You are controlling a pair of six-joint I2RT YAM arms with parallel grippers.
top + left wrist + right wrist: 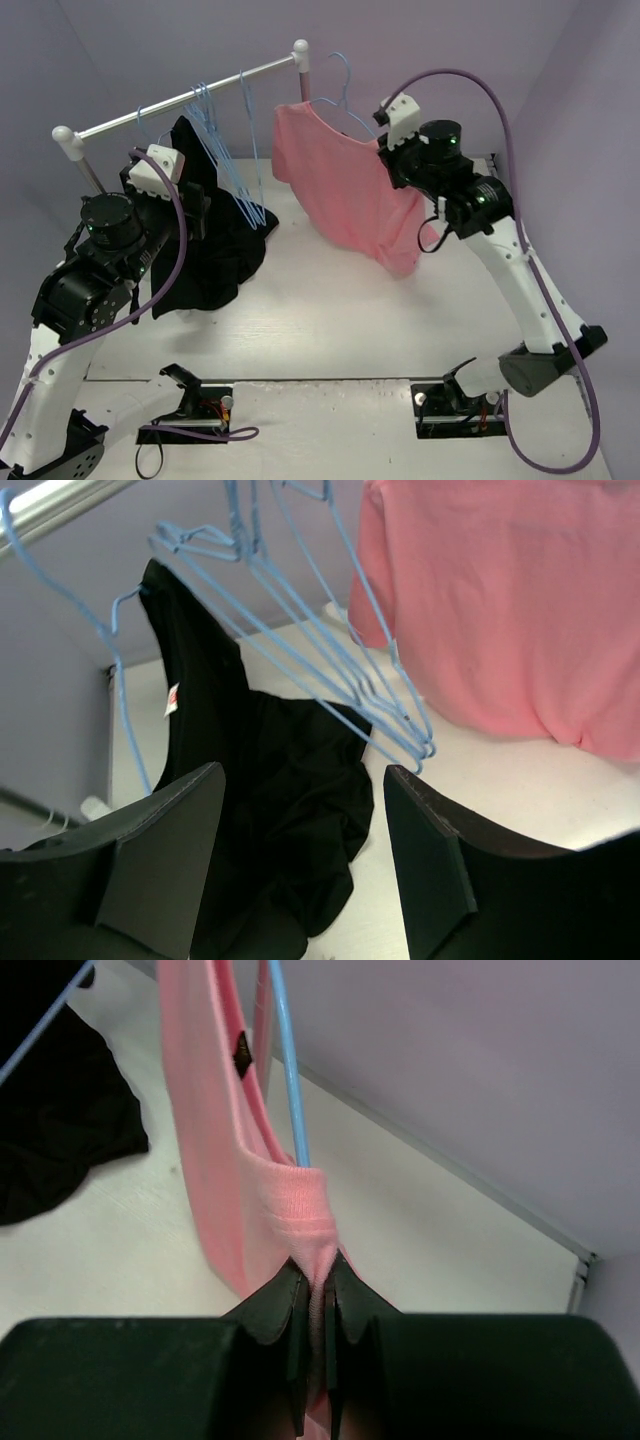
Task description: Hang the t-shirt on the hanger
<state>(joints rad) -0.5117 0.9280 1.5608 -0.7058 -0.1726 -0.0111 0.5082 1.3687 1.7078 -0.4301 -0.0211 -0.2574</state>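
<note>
1. The soft salmon-pink cloth t-shirt (345,185) is hanging in the air just right of the rack's right-hand post, draped over a thin light-blue wire hanger (340,85). The hanger's hook is showing above the neckline.
2. I cannot tell whether that hook is sitting on the silver rail (190,95) or only beside its end.
3. The shirt's lower corner is drooping towards the white table (330,310). Contact there is unclear.
4. The right gripper (315,1280) is clenching a ribbed edge of the pink cloth, jaws pressed together with the fabric bunched between them. The blue wire is running into the fold just above the grip.
5. The left gripper (300,850) is hovering with its fingers partly open and nothing between them.
6. Ahead of the left gripper, a bunch of spare light-blue wire hangers (330,650) is dangling from the rail.
7. A limp black cloth garment (205,240) is hanging on the rail's left part, its lower half pooling on the table.
8. The pink shirt and the black garment are hanging apart, with the spare hangers between them.
</note>
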